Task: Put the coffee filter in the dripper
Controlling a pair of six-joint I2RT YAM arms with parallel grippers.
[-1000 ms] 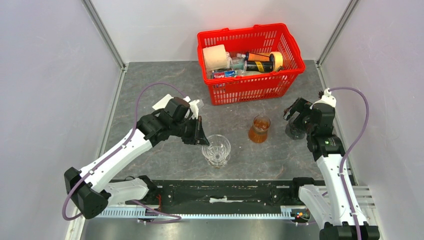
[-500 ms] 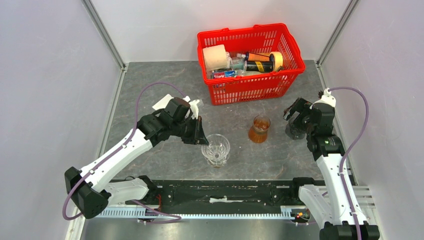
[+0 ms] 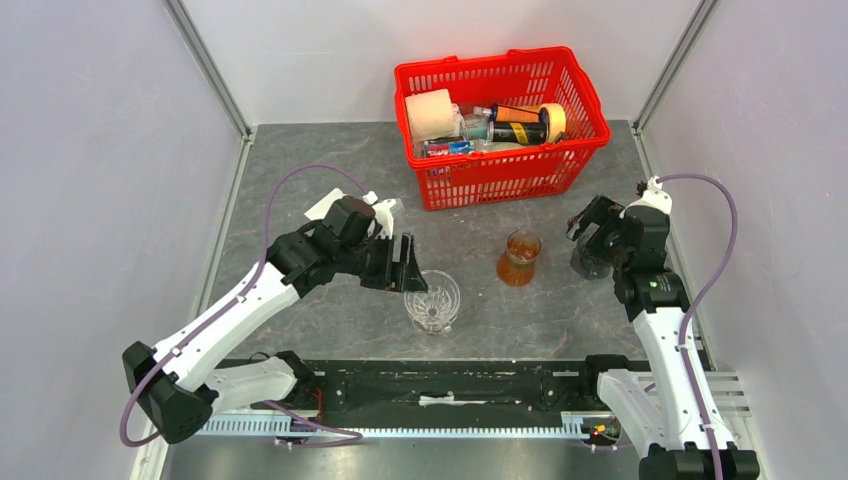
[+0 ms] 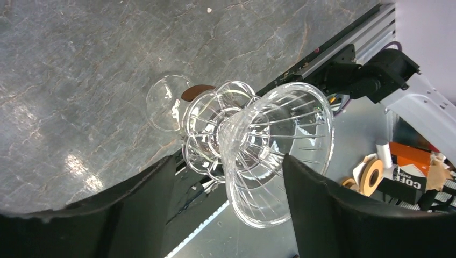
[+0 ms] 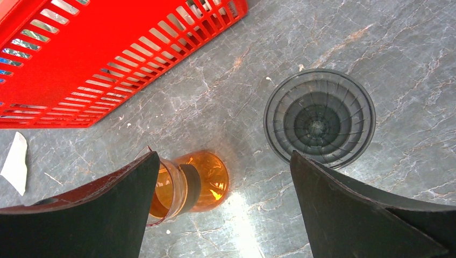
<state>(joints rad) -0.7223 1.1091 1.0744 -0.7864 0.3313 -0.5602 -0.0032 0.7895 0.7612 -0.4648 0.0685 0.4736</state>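
Observation:
The clear cut-glass dripper [image 3: 432, 300] stands upright on the grey table near the front edge. My left gripper [image 3: 407, 268] is open at its left rim. In the left wrist view the dripper [image 4: 269, 156] sits between the spread fingers of that gripper [image 4: 227, 159], and neither finger presses on it. A white paper coffee filter [image 3: 326, 206] lies on the table behind my left wrist, mostly hidden by it. My right gripper [image 3: 592, 232] hangs open at the right, holding nothing; its fingers [image 5: 134, 193] are spread wide in the right wrist view.
A small amber-tinted glass vessel stands mid-table. A dark smoky-grey cup [image 3: 590, 264] sits under my right gripper. A red basket [image 3: 555, 165] with several items is at the back. Enclosure walls stand close on both sides.
My left gripper was shut at the dripper's rim and has opened, letting the rim go. The dripper stays on the table. The right arm has not moved.

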